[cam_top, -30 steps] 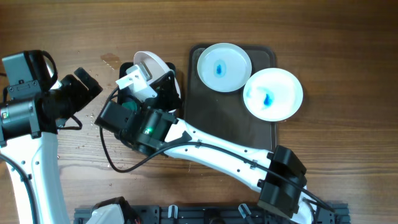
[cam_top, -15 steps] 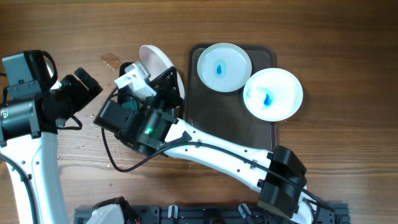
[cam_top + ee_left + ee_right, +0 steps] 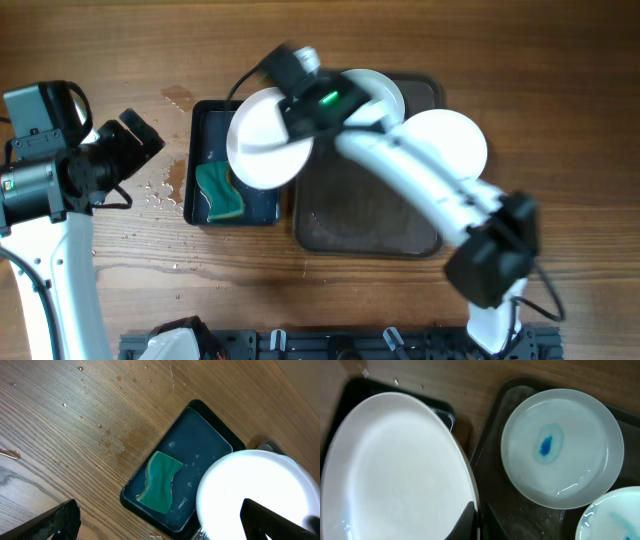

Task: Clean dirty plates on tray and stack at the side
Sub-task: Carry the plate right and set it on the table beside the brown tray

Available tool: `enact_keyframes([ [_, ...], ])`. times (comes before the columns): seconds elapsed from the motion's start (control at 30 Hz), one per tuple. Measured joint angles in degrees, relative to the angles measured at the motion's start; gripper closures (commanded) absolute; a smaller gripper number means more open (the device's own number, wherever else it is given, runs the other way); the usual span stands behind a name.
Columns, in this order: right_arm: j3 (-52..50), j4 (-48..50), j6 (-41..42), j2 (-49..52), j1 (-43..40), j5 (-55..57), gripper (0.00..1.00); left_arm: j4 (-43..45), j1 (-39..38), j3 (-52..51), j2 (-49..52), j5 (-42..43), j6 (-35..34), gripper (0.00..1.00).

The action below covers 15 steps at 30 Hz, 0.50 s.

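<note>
From above, the right arm was bent over the black tray (image 3: 204, 125) a moment ago, with a plate tipped up in it. Now the arm has swung down and across. The right gripper (image 3: 300, 118) pinches the rim of the clean plate (image 3: 258, 150), which hangs flat over the black tray. The green sponge (image 3: 220, 192) was hidden before and now shows. I think this plate is done being washed and can go to the side next. The other two plates sit on the brown tray (image 3: 360, 215): the spot plate (image 3: 378, 88) partly under the arm, the last plate (image 3: 450, 140) at the right edge. The left gripper (image 3: 135, 140) waits far off at the left.

From the left wrist, its two fingers (image 3: 55, 522) are spread wide with nothing in them. The wooden table (image 3: 75, 435) has long stripes and small water drops. The sponge looks soft and wavy and lies in shallow water. The black tray has round corners. The clean plate is round, smooth and bright white.

From the right wrist, one dark finger (image 3: 469, 521) presses on the clean plate's rim. That plate is plain white and looks wet. Just beside it, the spot plate has a blue blot (image 3: 547, 445) in its middle. A bit of the last plate shows in the corner with faint blue too, so two still need washing
</note>
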Motion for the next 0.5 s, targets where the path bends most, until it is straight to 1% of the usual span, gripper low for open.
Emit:
enact_keyframes([
  [0.03,-0.02,-0.26,-0.26,-3.15,-5.29,-9.11,0.96,0.02,0.0,0.0,0.0,-0.02,0.02,0.0],
  [0.1,-0.02,-1.9,-0.68,-10.38,-13.51,-20.09,0.96,-0.02,0.0,0.0,0.0,-0.02,0.02,0.0],
  [0.13,0.0,-4.15,-0.7,-15.74,-19.12,-24.68,0.96,-0.02,0.0,0.0,0.0,-0.02,0.02,0.0],
  [0.17,0.35,-6.56,-0.83,-19.15,-23.63,-26.86,0.96,-0.07,0.0,0.0,0.0,-0.02,0.02,0.0],
  [0.2,0.59,-11.26,-0.94,-23.91,-31.08,-28.26,0.96,-0.02,0.0,0.0,0.0,0.0,0.02,0.0],
  [0.23,0.94,-13.7,-1.18,-26.08,-37.03,-28.41,0.96,-0.04,0.0,0.0,0.0,0.0,0.02,0.0],
  [0.3,-0.31,-18.08,-1.31,-28.7,-53.94,-27.63,0.96,-0.02,0.0,0.0,0.0,-0.02,0.02,0.0],
  [0.37,-7.3,-15.28,-1.36,-27.69,-66.53,-26.43,0.96,-0.04,0.0,0.0,0.02,0.02,0.02,0.0],
  [0.47,-25.33,-1.9,1.46,-24.09,-81.74,-23.41,0.96,-0.04,-0.02,0.0,0.0,0.04,0.02,0.0],
  [0.5,-30.86,3.04,2.4,-23.28,-84.89,-21.81,0.96,-0.04,0.0,0.0,0.0,0.15,0.02,0.0],
])
